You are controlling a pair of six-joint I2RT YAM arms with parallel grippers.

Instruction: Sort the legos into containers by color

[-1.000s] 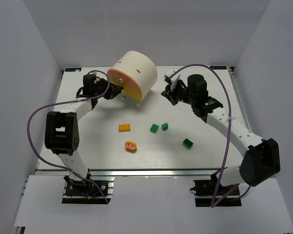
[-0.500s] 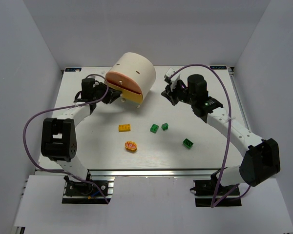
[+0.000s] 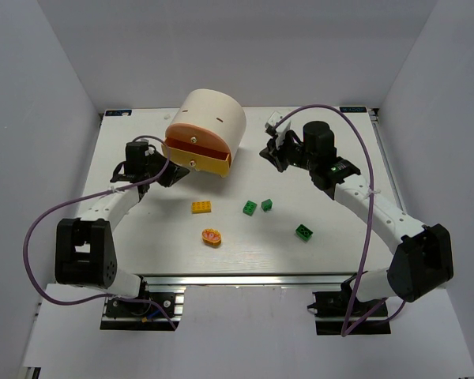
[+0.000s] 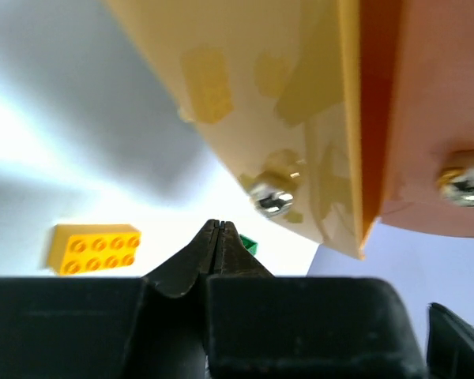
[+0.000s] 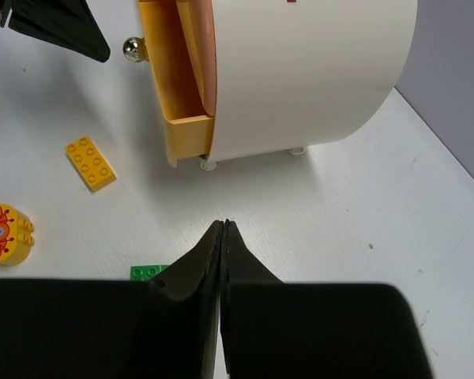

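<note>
The cream dome cabinet (image 3: 209,118) stands at the back, left of centre. Its yellow drawer (image 3: 199,163) is pulled out under the pink-orange drawer (image 3: 191,140). No blue drawer or purple brick shows. My left gripper (image 3: 174,171) is shut and empty, its tip (image 4: 215,226) just below and left of the yellow drawer's knob (image 4: 270,199), apart from it. My right gripper (image 3: 270,151) is shut and empty, right of the cabinet, above bare table (image 5: 223,225). A yellow-orange brick (image 3: 202,207) and three green bricks (image 3: 250,208) (image 3: 266,204) (image 3: 303,232) lie mid-table.
A rounded orange brick with a red butterfly picture lies near the front, below the yellow-orange brick. White walls close in the table on the left, back and right. The purple cables of both arms loop over the table's sides.
My left gripper has drawn back toward the near left. The yellow drawer has slid out, and the cabinet has shifted left and turned to face more toward the front.
</note>
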